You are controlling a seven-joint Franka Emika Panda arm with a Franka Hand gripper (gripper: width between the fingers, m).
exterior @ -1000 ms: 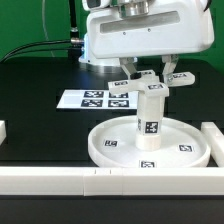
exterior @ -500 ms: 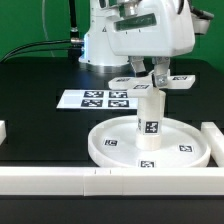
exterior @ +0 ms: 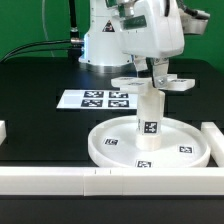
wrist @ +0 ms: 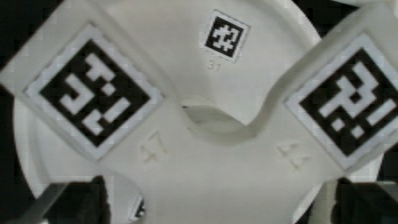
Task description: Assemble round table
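**Item: round table, part-built, on the black counter [exterior: 40,100]**

- **Disc [exterior: 105,150]:** lies flat with its rim up, just behind the white front bars [exterior: 60,180]. The marker board [exterior: 95,98] lies behind it, apart.
- **Leg [exterior: 150,118]:** stands upright on the middle of the disc.
- **Cross-shaped foot [exterior: 126,86]:** sits across the top of the leg and looks level. Its tagged arms fill the wrist view.
- **Fingers [wrist: 107,203]:** apart, one at each side of the foot in the wrist view. They straddle the foot rather than pinch it.

**Change noted:** over the last second the wrist turned about the leg's axis, and the foot's arms swung round with it. A moment ago the fingers were closed on the foot — now they have sprung wide, and the foot stays where it is on the leg without their help.

**Reading:** this looks like one screwing turn finished and let go, so that the wrist can wind back for a fresh hold. The foot keeping its place suggests the joint has caught. Whether it is fully home cannot be told from either view.

**Status:** late in the build — all three parts are stacked. What probably remains is more turns on the foot.
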